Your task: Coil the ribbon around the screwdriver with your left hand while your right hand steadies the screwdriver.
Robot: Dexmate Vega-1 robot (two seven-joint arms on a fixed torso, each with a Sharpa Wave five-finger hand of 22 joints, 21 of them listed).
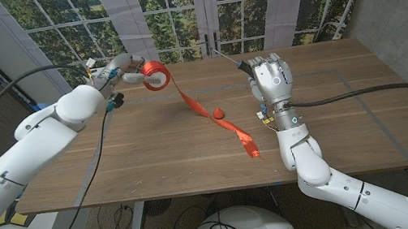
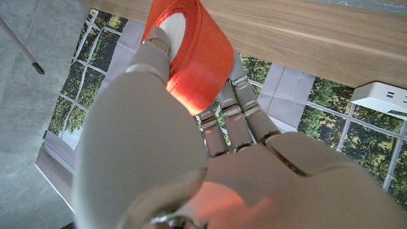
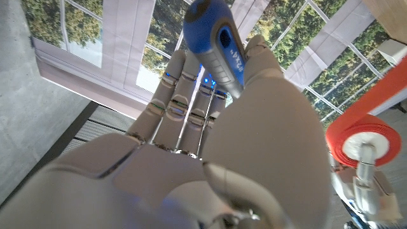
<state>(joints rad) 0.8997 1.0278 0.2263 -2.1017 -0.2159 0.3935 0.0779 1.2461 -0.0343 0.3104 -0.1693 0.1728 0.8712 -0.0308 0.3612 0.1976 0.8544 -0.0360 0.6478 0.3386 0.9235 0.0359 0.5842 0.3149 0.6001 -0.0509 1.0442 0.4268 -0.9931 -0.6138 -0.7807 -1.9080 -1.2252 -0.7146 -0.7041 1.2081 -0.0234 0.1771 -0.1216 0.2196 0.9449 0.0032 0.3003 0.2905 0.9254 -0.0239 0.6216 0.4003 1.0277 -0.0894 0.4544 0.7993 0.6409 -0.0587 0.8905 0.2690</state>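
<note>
The coiling itself has not begun, as far as I can judge: the left hand [image 1: 117,73] holds a red roll of ribbon [image 1: 153,75] raised over the far left part of the wooden table [image 1: 145,157], its fingers closed around the spool — the left wrist view shows the roll [image 2: 194,54] gripped between thumb and fingers. From the roll a loose red ribbon tail [image 1: 222,124] runs down and across the tabletop, twisting once and ending near the right forearm. The right hand [image 1: 271,79] stands upright near the table's far middle-right, fingers wrapped on the blue-handled screwdriver [image 3: 219,44], whose thin metal shaft [image 1: 226,58] points up and away toward the window. The ribbon seems apart from the shaft, though I cannot be sure. The next move, I judge, calls for carrying the roll across to the shaft and passing it around while the right hand keeps the tool fixed — the slack tail could snag or slip off the smooth, thin shaft.
</note>
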